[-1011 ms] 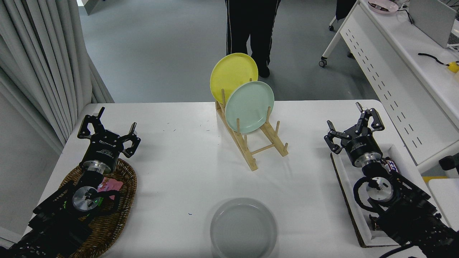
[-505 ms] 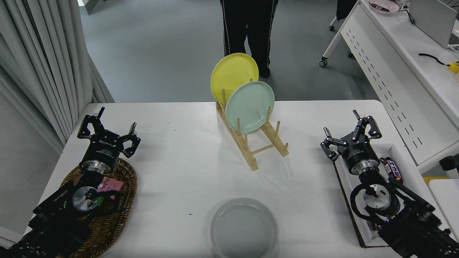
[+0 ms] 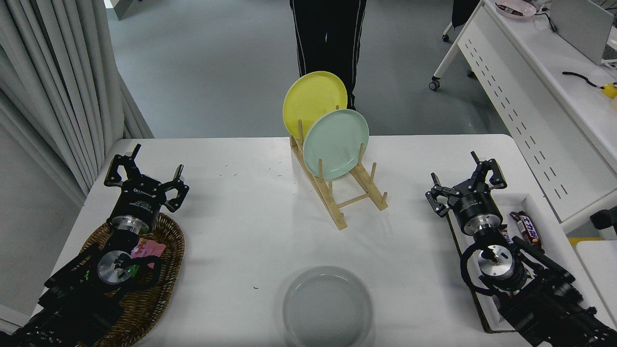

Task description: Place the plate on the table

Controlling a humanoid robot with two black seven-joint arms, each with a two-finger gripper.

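Right gripper (image 3: 463,181) has drawn back toward the near left since the earlier frame, fingers spread, empty. Glossy round pale grey plate (image 3: 327,307) lies flat on the matte white counter (image 3: 250,226), near edge. Left gripper (image 3: 144,174) parked, fingers spread.

right end effector (image 3: 465,180) drawn back leftward, person (image 3: 328,38) stepped closer

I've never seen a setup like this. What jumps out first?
Two bright plates stand upright in a wooden rack at the table's far middle: a yellow plate behind a mint-green plate. A pale grey plate lies flat at the near edge, between the open left claw and right claw.
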